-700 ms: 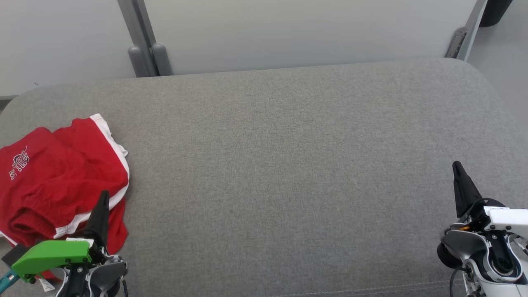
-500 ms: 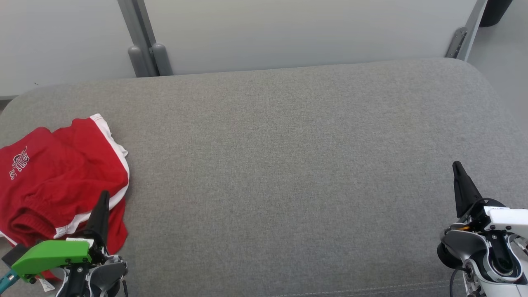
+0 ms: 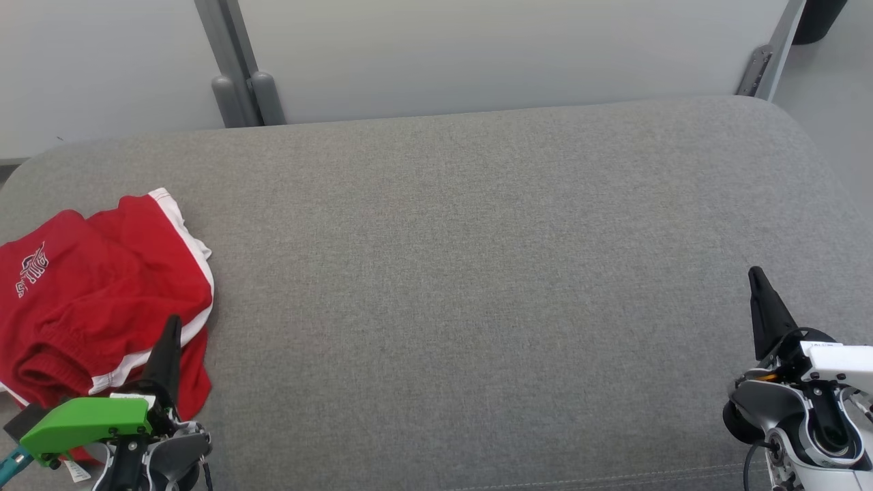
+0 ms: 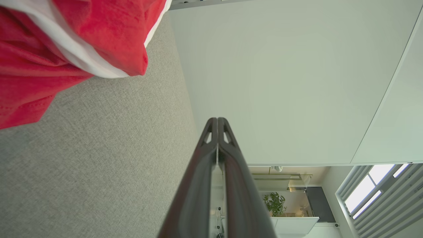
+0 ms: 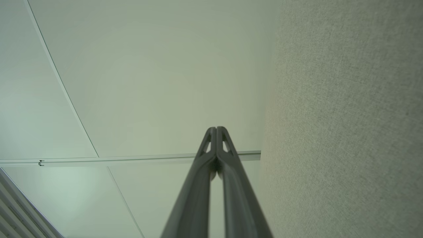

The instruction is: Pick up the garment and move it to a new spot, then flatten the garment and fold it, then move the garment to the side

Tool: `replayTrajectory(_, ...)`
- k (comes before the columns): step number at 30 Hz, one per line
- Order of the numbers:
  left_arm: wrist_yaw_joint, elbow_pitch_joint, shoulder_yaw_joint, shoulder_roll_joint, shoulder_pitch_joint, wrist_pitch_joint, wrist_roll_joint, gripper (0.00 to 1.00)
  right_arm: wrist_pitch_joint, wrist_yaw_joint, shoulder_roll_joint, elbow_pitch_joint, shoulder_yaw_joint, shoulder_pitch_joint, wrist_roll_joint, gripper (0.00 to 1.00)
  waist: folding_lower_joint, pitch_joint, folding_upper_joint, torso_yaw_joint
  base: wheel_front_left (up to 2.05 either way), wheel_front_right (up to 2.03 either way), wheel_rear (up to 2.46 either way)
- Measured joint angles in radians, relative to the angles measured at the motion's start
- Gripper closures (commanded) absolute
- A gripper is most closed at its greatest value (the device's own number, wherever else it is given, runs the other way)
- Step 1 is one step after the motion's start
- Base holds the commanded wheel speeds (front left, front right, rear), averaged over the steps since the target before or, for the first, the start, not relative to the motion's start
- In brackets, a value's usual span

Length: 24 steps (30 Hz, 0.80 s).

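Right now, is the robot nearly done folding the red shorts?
Nothing looks finished. The red fabric shorts with white trim lie rumpled at the left side of the grey cushion. Nothing is in hand: left pincer and right pincer are shut, empty. Picking up, flattening and folding seem left.

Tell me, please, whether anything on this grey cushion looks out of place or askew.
The red shorts lie crumpled at the left end of the grey cushion, bunched in folds rather than spread flat. Nothing else stands out.
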Motion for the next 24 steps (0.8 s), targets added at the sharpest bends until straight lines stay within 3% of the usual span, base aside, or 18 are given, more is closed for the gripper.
replayTrajectory(24, 0.000, 0.000, 0.002, -0.001, 0.000, 0.000, 0.001, 1.00, 0.001, 0.000, 0.002, 0.000, -0.003, 0.000, -0.009, 1.00, 0.0000, 0.000, 0.0000, 0.000, 0.00, 0.00, 0.00)
